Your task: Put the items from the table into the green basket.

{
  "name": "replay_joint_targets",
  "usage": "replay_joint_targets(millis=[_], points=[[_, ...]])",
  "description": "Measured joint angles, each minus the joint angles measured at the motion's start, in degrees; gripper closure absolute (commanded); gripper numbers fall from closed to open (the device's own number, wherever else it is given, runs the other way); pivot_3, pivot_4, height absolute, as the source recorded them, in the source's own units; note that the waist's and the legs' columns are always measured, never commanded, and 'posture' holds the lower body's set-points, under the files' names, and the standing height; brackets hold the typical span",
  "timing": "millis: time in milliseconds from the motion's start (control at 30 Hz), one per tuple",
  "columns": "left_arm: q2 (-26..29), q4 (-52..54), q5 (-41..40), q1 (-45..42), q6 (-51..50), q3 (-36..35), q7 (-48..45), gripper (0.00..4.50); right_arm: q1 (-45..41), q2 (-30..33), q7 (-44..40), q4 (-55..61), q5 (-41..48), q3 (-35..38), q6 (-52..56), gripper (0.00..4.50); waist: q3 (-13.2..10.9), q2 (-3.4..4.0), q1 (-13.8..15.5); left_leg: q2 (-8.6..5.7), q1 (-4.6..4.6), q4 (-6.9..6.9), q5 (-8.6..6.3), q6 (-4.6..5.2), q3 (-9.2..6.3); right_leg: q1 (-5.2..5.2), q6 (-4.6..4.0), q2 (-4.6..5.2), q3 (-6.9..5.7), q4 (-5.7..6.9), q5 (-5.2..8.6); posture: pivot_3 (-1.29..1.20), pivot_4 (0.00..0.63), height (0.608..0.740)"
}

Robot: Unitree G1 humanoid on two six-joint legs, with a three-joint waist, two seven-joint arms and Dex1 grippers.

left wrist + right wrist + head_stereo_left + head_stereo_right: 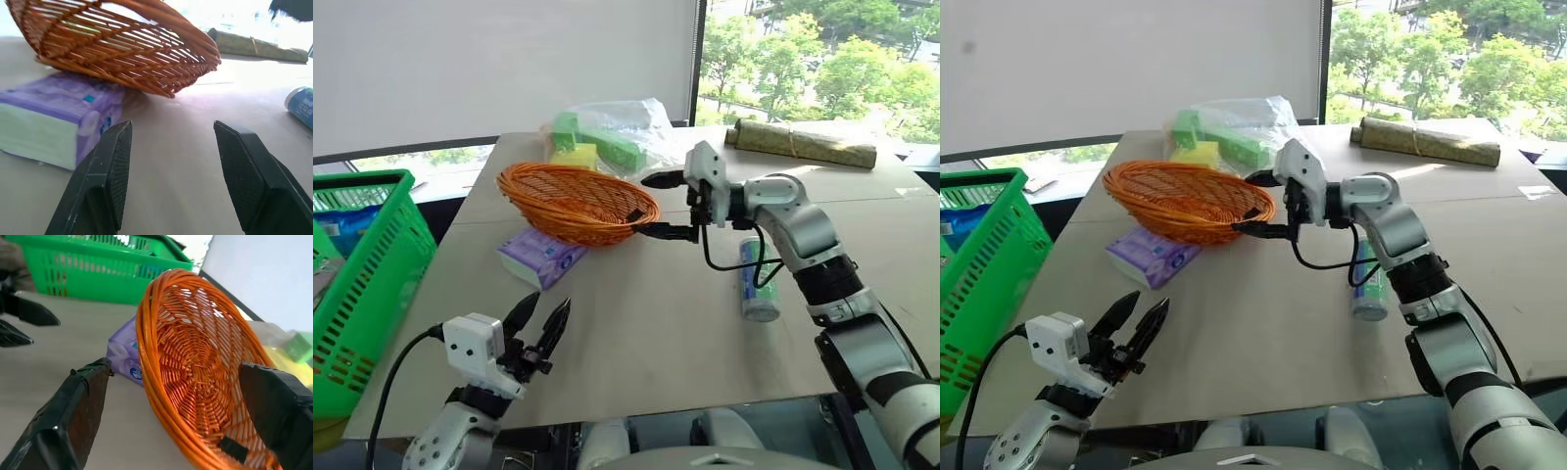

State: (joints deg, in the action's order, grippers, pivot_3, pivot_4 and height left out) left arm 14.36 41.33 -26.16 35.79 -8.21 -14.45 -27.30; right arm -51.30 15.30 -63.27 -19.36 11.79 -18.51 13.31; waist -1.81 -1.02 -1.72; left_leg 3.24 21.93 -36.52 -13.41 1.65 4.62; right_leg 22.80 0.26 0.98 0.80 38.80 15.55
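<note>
The lavender packet (540, 258) is lying on the counter (646, 333), partly under the orange wicker bowl (578, 203), just ahead of the empty, half-spread left gripper (540, 318), the nearer one. The right gripper (664, 206) is being held wide open at the bowl's rim. The can (757, 279) is lying beneath the right arm; the green basket (362, 284) is standing off to the left.

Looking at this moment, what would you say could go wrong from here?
The open right gripper straddles the rim of the orange wicker basket, which partly rests on the purple packet; closing might lift the wrong basket or drag the packet. The can lies on its side beneath the right arm and could roll if brushed.
</note>
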Motion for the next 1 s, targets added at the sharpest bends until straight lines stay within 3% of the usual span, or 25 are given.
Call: replay_joint_targets(millis=[267, 400, 500, 700, 900, 1000], points=[[0.2, 4.7, 1.2, -0.1, 1.3, 0.9, 1.7, 1.82, -7.7, -6.7, 2.7, -19.2, -9.5, -4.3, -6.6, 0.00, 0.0, 0.01, 2.1, 0.02, 0.20, 0.00, 0.00, 0.00, 0.03, 0.28, -0.02, 0.01, 0.05, 0.05, -0.01, 0.16, 0.000, 0.740], [0.7, 4.8, 1.4, -0.2, 1.2, 0.8, 2.6, 0.07, -9.0, -8.9, 3.4, -23.6, -11.3, -4.1, -9.3, 0.00, 0.0, 0.01, 2.6, 0.04, 0.36, 0.01, 0.00, 0.00, 0.01, 0.41, 0.09, -0.02, 0.02, 0.05, -0.07, 0.16, 0.000, 0.740], [1.6, 4.8, 1.2, -0.9, 1.0, 0.7, 2.8, 0.00, -9.1, -9.8, 3.4, -25.3, -11.6, -4.0, -10.3, 1.31, 0.0, 0.00, 2.7, 0.03, 0.80, -0.07, 0.01, 0.00, -0.04, 0.74, 0.13, -0.04, -0.03, 0.10, -0.11, 0.16, 0.000, 0.740], [2.6, 4.8, 1.0, -2.9, -0.1, 0.5, 3.3, 0.00, -9.1, -9.4, 2.4, -25.5, -12.1, -3.2, -12.1, 4.09, 0.0, 0.00, 2.7, 0.02, 0.85, -0.08, 0.01, 0.00, -0.06, 0.76, 0.13, -0.04, -0.06, 0.08, -0.11, 0.14, 0.000, 0.740], [4.0, 4.7, 0.1, -6.2, -2.1, 0.6, 3.7, 0.00, -9.1, -6.2, 1.9, -22.2, -12.1, -2.3, -11.4, 4.19, 0.0, 0.02, 2.6, 0.02, 0.87, -0.08, 0.01, 0.00, -0.08, 0.77, 0.13, -0.04, -0.08, 0.09, -0.11, 0.11, 0.000, 0.740], [5.4, 4.7, 0.0, -8.8, -4.1, 0.6, 4.1, 0.00, -9.9, -1.2, 3.0, -19.0, -12.3, -0.4, -8.6, 4.19, 0.0, 0.03, 2.7, -0.02, 0.94, -0.11, 0.01, 0.00, -0.13, 0.77, 0.13, -0.01, -0.13, 0.07, -0.11, 0.09, 0.000, 0.740]])
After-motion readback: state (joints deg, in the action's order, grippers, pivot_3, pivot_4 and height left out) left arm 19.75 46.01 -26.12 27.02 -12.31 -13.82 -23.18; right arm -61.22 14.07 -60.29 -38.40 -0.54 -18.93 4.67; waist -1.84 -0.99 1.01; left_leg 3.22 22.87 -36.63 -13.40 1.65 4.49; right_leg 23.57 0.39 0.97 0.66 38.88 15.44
